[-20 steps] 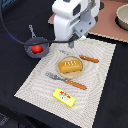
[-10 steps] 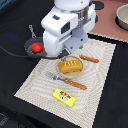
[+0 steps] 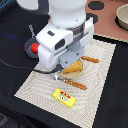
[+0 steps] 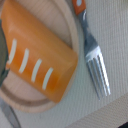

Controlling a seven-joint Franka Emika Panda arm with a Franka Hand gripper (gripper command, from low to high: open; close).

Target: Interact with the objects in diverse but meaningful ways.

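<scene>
The arm bends low over the middle of the striped mat (image 3: 95,75), its wrist hanging straight above the orange-yellow bread loaf (image 4: 37,55) on the round wooden plate (image 4: 75,42), fork (image 4: 95,60) just beside it; whether the jaws are spread cannot be told.

The bread loaf (image 4: 41,55) is orange, rounded at the ends, with four short white slashes across its top. Seen close from the wrist view, it lies flat on a pale round wooden plate (image 4: 75,37), filling most of it. In the exterior view about half of it peeks out from under the arm. The red tomato (image 3: 35,48) sits at about nine o'clock from the loaf, well apart from it. The flat yellow butter block (image 3: 64,96), with red markings on its face, lies at about six o'clock from the loaf, angled on the striped mat (image 3: 100,90).
</scene>
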